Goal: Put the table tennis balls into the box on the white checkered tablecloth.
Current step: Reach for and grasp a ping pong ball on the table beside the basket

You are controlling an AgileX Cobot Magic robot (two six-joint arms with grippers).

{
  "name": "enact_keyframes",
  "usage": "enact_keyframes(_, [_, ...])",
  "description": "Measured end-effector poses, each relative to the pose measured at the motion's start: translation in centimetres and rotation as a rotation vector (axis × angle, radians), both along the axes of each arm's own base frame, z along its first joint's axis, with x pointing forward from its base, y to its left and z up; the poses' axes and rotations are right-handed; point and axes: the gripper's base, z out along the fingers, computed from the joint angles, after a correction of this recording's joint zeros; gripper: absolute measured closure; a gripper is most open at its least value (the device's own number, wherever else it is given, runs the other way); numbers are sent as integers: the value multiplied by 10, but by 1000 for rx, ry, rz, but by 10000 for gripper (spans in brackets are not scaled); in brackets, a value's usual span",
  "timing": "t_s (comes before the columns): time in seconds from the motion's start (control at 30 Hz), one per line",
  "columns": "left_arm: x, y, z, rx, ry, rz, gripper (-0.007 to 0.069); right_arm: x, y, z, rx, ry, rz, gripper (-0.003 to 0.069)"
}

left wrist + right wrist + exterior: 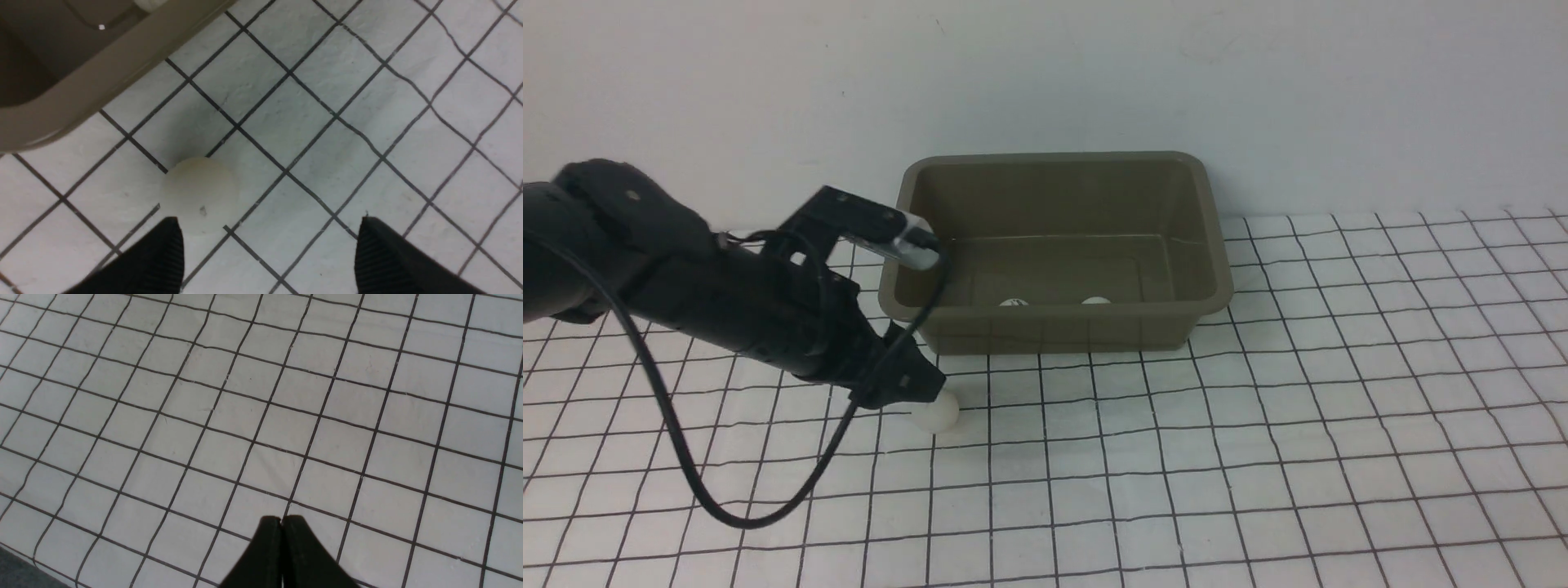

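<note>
Box sits on the checkered tablecloth, close to the pale wall. First ball and second ball lie inside the box, side by side against its near side; only their tops show over the rim. Third ball rests on the cloth outside the box, just off its near left corner; small dark mark on it in the left wrist view. Left tool hangs low by that ball, fingers spread wide, gripping nothing; ball lies just ahead of one fingertip, not between the two. Right tool is outside the front view; tips pressed together, empty, over grid cloth; its place relative to the box cannot be told.
</note>
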Motion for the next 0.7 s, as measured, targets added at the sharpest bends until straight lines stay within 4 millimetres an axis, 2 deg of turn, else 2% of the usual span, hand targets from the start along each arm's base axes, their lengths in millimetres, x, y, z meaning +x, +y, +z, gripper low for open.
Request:
enact_keyframes(0.2, [6, -13, -14, 73, -5, 13, 122, 0, 0, 0, 3, 2, 1, 675])
enact_keyframes(0.7, [24, -13, -43, 110, -13, 76, 122, -1, 1, 0, 10, 4, 2, 675])
